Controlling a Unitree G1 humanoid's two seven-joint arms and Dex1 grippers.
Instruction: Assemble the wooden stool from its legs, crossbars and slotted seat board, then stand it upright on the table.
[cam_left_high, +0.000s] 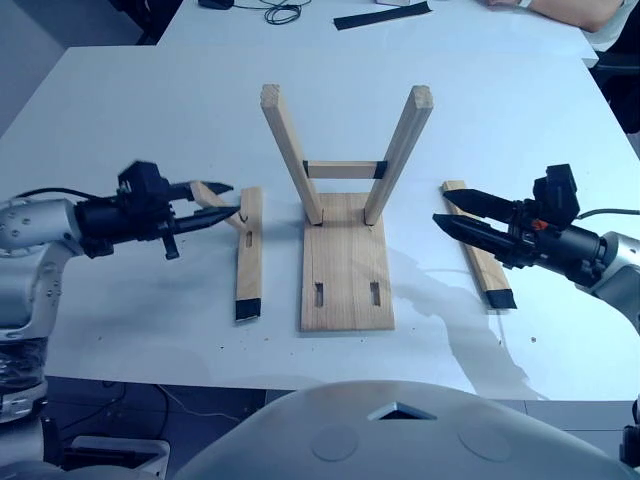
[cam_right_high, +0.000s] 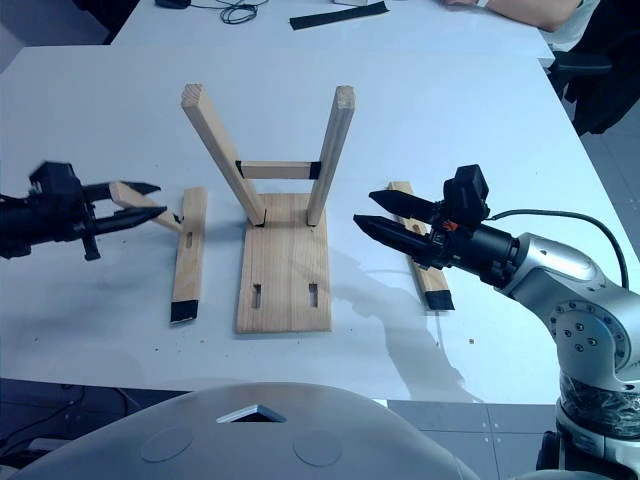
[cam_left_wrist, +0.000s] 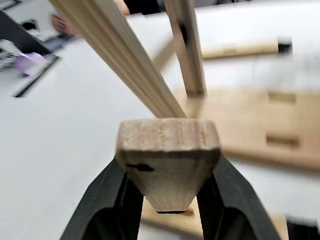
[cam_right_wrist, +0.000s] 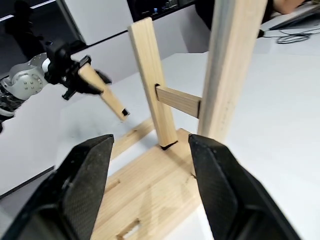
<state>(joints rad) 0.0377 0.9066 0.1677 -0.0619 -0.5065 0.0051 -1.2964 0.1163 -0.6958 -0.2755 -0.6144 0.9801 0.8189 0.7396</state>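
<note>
The slotted seat board (cam_left_high: 347, 262) lies flat mid-table. Two legs (cam_left_high: 291, 150) (cam_left_high: 400, 150) stand upright in its far slots, joined by a crossbar (cam_left_high: 345, 169). The two near slots (cam_left_high: 318, 293) are bare. One loose leg (cam_left_high: 249, 255) lies left of the board, another (cam_left_high: 478, 243) to its right. My left gripper (cam_left_high: 228, 200) is shut on a short crossbar (cam_right_high: 165, 217), held tilted above the left loose leg; its end grain (cam_left_wrist: 167, 160) sits between the fingers. My right gripper (cam_left_high: 447, 204) hovers open above the right loose leg, holding nothing, fingers (cam_right_wrist: 85, 190) spread toward the standing legs.
A black strip (cam_left_high: 382, 17) and cables (cam_left_high: 283, 12) lie at the table's far side, where a person's arm (cam_left_high: 565, 10) rests. The white table (cam_left_high: 120, 120) has free room to the far left and far right. Its front edge runs just below the board.
</note>
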